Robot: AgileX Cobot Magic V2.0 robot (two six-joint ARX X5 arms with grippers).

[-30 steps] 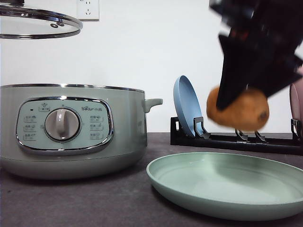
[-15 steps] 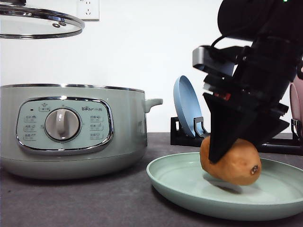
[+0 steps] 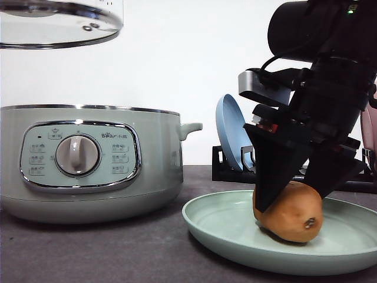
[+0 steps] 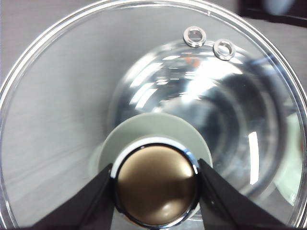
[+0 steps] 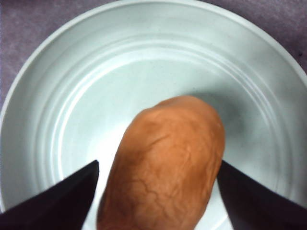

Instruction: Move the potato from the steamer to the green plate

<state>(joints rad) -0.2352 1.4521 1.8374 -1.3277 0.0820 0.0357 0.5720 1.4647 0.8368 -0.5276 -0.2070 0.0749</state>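
While the potato (image 3: 290, 212) rests on the floor of the green plate (image 3: 224, 227), you can see the right gripper (image 3: 291, 203) standing over it with a black finger on either side. In the right wrist view the fingers (image 5: 57, 196) sit apart from the skin on both flanks, so the jaws are parted and no longer pinching the potato (image 5: 165, 165), which lies toward the middle of the plate (image 5: 72, 72). Your left gripper (image 4: 156, 184) is clamped on the lid's metal knob (image 4: 156, 184), holding the glass lid (image 3: 56, 23) high above the steamer (image 3: 88, 162), well clear of its rim. The steamer stands toward the left edge of the table (image 3: 118, 253), a dark grey matte surface with a faint grain, and the green plate sits beside it toward the right edge, near the front. Along the table's back edge, a black dish rack (image 3: 235, 171) holds a blue plate (image 3: 231, 132) upright, with a pink plate (image 3: 367, 130) at the far right. Behind everything runs a plain white wall (image 3: 177, 59).
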